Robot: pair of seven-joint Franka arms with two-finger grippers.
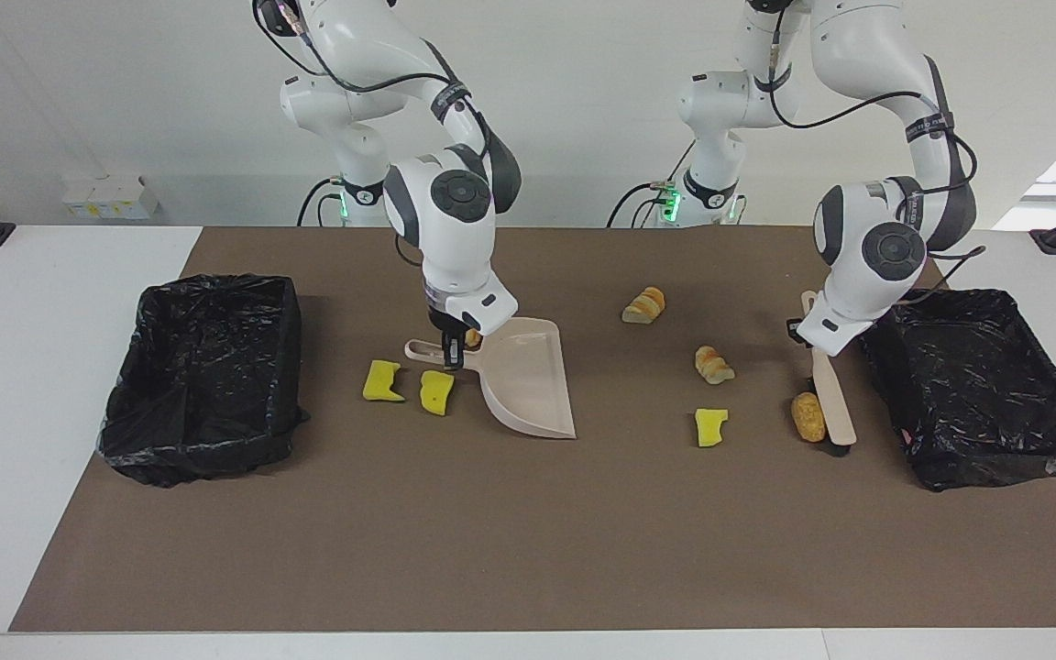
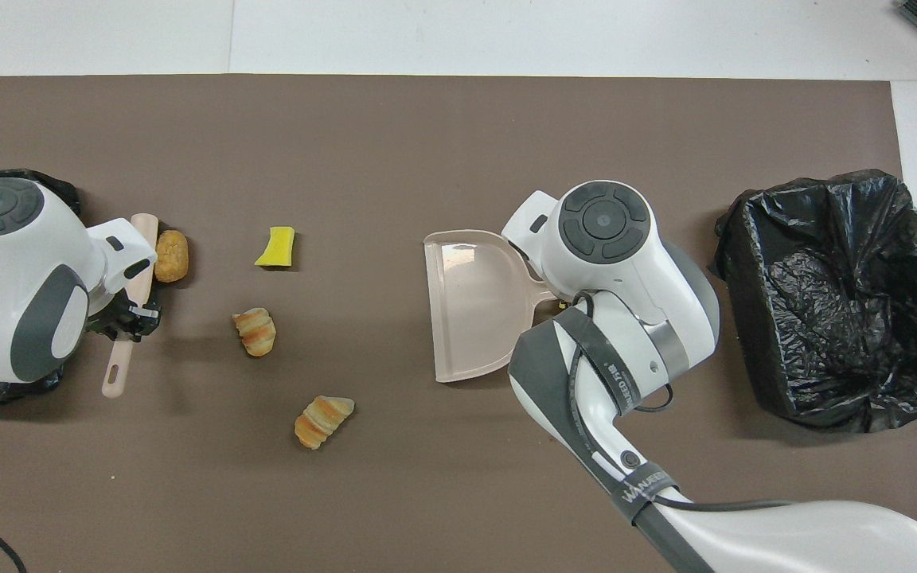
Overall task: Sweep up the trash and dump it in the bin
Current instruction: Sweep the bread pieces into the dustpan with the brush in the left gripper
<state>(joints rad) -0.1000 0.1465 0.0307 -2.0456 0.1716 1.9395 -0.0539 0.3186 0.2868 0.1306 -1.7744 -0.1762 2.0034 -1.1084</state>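
Trash (image 1: 710, 427) loose on the counter (image 1: 491, 532), none of it in the dustpan (image 1: 528, 376) or either bin yet. Two yellow chunks (image 1: 383, 381) just beside the dustpan's handle, toward the right arm's end. Between dustpan and brush (image 1: 832, 394): one more yellow chunk and two striped bread-like lumps (image 1: 713, 365), well apart from each other. A third, rounder lump (image 1: 808, 416) right against the brush. Possibly one more brown bit at the dustpan handle, mostly hidden.

Right hand (image 1: 452, 351) down at the dustpan's handle, fingers apparently closed on it, pan held up off the counter. Left hand (image 1: 808, 332) low over the brush handle; cannot tell whether closed on it. Black-lined bins at both ends: one (image 1: 216, 284) at the right arm's end, one (image 1: 995, 467) at the left arm's.

Likely very light, soft and springy, so prone to roll or skip ahead of a fast stroke instead of sliding. No need to pinch the pieces themselves: better pushed low and slowly by the brush toward the pan's open lip, lip pressed flat to the counter. Rounded lumps apt to roll off sideways; yellow chunks flatter, probably steadier. Pan best kept level on the way to a bin.
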